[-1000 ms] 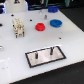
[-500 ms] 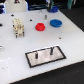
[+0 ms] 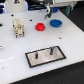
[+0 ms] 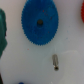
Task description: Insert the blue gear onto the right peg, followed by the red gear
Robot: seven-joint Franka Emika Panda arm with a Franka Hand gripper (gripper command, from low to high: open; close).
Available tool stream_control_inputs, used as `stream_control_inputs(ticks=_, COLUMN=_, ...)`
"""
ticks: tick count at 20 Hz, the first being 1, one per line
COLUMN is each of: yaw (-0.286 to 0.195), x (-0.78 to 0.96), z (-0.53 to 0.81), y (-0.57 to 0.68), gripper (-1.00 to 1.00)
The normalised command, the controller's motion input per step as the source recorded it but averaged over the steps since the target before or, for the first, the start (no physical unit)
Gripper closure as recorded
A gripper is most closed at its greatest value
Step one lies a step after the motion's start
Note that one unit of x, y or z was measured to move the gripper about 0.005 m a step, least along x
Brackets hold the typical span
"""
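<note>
Blue gear (image 3: 55,23): flat on the white counter (image 3: 15,52), near the far edge; in the wrist view it (image 4: 40,21) sits in the upper middle of the frame, centre hole showing.
Red gear (image 3: 40,26): on the counter, just beside the blue gear.
Right peg (image 3: 51,50): upright on the grey plate (image 3: 45,55), well apart from both gears.
Pincer: above the blue gear; too blurred to tell if it is wide or closed.

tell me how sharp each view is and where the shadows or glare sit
Exterior view: coarse and soft, the white table bright and washed out, the pegs on the grey plate smeared. Wrist view: blurred too, the blue gear with fuzzy teeth and a faint shadow along its edge.
</note>
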Motion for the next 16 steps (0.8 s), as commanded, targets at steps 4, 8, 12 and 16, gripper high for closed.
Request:
stream_control_inputs(ticks=4, yaw=0.0, x=-0.24, z=-0.49, y=0.11, gripper=-1.0)
stream_control_inputs(ticks=8, yaw=0.0, x=-0.24, z=-0.49, y=0.2, gripper=-1.0)
stream_control_inputs(ticks=12, yaw=0.0, x=-0.19, z=-0.31, y=0.22, gripper=-1.0)
stream_control_inputs(ticks=16, yaw=0.0, x=-0.07, z=0.01, y=0.18, gripper=-1.0)
